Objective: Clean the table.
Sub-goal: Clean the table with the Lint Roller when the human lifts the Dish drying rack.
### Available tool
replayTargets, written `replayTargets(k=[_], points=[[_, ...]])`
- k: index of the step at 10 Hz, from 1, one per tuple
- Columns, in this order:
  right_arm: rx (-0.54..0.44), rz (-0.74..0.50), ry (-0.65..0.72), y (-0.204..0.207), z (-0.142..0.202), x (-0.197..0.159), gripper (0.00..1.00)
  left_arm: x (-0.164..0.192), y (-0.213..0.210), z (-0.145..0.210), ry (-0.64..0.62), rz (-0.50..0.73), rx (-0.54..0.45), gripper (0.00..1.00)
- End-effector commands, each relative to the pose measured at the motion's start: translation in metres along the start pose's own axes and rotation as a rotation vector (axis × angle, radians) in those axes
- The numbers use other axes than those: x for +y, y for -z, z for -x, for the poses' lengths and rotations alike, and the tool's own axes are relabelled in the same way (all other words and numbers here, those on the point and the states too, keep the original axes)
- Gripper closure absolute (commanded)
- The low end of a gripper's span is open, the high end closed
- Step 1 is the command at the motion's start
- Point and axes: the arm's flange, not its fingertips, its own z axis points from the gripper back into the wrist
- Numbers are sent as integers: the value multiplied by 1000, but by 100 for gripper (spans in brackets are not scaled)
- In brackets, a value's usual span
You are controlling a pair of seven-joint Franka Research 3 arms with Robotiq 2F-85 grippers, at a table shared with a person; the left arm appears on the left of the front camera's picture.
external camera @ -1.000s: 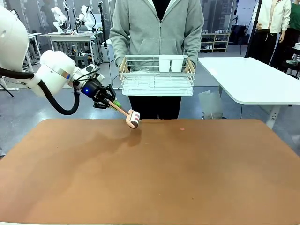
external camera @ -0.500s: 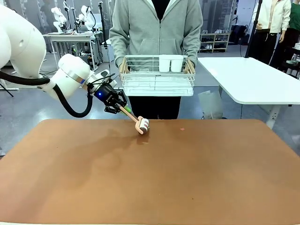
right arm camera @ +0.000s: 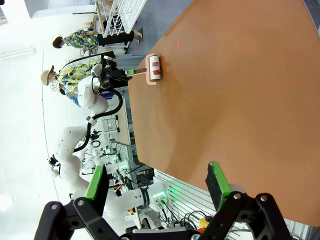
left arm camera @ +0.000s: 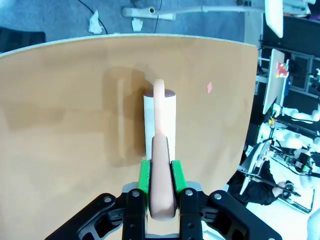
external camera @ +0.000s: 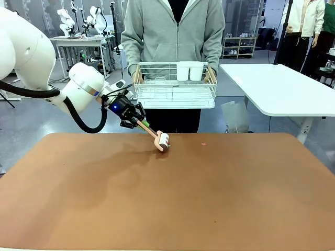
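Pink lint roller (external camera: pixel 163 141) in left claw (left arm camera: pixel 161 176), head on table (external camera: pixel 209 198).

The floor (external camera: pixel 31 117) is smooth, grey-blue and glossy, and it throws back pale patches of overhead light. At the right stands a white-topped surface (external camera: pixel 277 86) with rounded corners on a pale leg (external camera: pixel 305 127). A translucent thing (external camera: pixel 233 117) sits on the floor just beside that leg. Far back, a low open shelf unit (external camera: pixel 239 46) holds items too small to tell. At the far left stands a light-topped surface on a metal frame (external camera: pixel 78 43). In the left wrist view, crumpled white scraps (left arm camera: pixel 95 22) and a white tubular bar (left arm camera: pixel 200 9) lie on the floor.
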Motion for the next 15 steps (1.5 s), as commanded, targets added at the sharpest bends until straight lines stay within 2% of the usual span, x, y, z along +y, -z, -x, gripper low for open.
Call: replayTargets(k=[1, 4, 6, 8, 11, 12, 14, 15], points=[[-3, -6, -7, -2, 1, 3, 0, -6, 27, -2, -27, -38, 48, 78], [-3, -6, -7, -2, 1, 3, 0, -38, 111, -4, -70, -16, 13, 78], [-3, -6, -7, -2, 1, 3, 0, -65, 149, -5, -47, -34, 21, 78], [-3, -6, -7, -2, 1, 3, 0, -85, 177, -10, -93, -42, 43, 78], [-3, -6, -7, -2, 1, 3, 0, -111, 185, -13, -62, -83, 33, 78], [-3, -6, -7, -2, 1, 3, 0, -116, 182, -10, -54, -63, 36, 78], [-3, -6, -7, -2, 1, 3, 0, -131, 163, -11, -61, -34, 44, 78], [-3, -6, -7, -2, 1, 3, 0, -150, 141, -6, -85, -46, 97, 78]])
